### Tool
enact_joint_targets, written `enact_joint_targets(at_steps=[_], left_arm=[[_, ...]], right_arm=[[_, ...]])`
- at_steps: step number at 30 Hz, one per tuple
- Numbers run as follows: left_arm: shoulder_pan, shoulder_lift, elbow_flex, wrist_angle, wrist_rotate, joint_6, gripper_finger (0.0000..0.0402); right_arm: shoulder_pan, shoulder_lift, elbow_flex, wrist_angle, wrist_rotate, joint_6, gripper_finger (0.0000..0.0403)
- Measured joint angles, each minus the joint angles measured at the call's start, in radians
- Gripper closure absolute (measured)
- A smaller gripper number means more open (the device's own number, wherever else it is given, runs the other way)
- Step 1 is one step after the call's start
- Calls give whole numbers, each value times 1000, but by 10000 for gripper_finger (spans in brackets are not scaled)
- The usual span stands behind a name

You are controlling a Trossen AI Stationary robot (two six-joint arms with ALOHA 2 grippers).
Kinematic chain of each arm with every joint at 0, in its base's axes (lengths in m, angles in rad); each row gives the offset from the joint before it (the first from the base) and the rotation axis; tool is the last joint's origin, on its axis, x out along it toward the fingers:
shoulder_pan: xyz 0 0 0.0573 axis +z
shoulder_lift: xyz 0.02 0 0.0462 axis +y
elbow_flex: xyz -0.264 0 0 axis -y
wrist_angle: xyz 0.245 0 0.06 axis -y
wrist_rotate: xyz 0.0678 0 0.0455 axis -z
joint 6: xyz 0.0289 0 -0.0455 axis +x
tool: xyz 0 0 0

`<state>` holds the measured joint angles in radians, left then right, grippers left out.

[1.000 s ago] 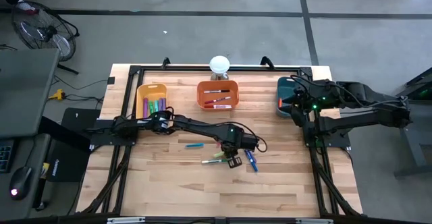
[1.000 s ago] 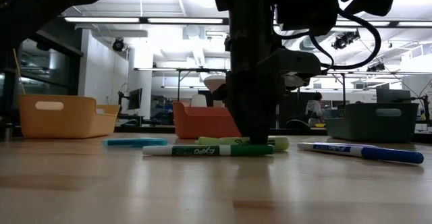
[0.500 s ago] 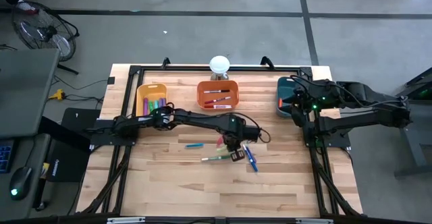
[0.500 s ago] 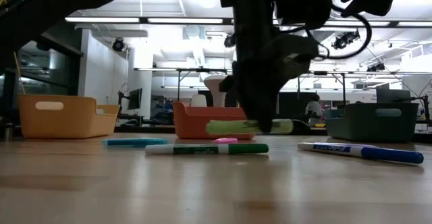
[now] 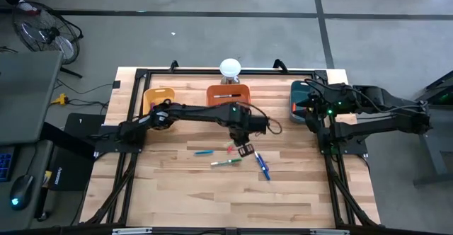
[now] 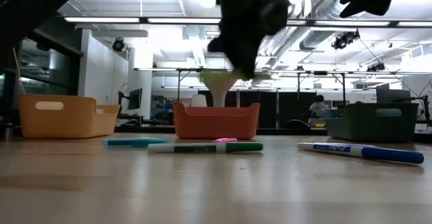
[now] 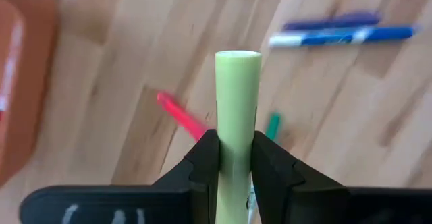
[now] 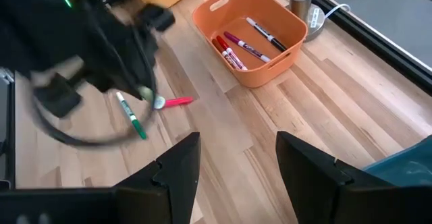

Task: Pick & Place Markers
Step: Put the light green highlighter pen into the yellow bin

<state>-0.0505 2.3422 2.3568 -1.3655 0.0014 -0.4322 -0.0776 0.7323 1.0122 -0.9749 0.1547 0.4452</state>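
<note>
Left gripper: reached out over the middle of the table, in front of the orange bin, well above the tabletop; its fingers are pressed onto both sides of a pale green marker.
Pale green marker: pinched partway along its body, its flat end sticking out past the fingertips, clear of the wood.
Markers on the table: a green-and-white marker lies flat near the centre, a pink marker just beside it, a teal marker toward the yellow bin side, a blue marker toward the right arm.
Orange bin: holds several red and dark markers.
Right gripper: parked at the table's right edge by the teal bin, fingers spread, nothing between them.
</note>
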Motion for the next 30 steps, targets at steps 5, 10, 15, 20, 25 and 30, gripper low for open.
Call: enact_joint_targets(at_steps=[5, 10, 15, 20, 25, 30], left_arm=[[27, -66, -3, -28, -26, 15, 345], [54, -120, -5, -14, -68, 30, 345], [73, -177, -5, -20, -119, 41, 345], [83, -235, -3, 6, -155, 43, 345], [83, -265, -7, -50, -237, 39, 345], [101, -326, -54, -106, -286, 36, 345]], right_arm=[[0, 0, 0, 0, 0, -5, 220], [0, 0, 0, 0, 13, -9, 220], [0, 0, 0, 0, 27, -9, 220], [0, 0, 0, 0, 34, -9, 220], [0, 0, 0, -1, 35, -9, 220], [0, 0, 0, 0, 42, -9, 220]])
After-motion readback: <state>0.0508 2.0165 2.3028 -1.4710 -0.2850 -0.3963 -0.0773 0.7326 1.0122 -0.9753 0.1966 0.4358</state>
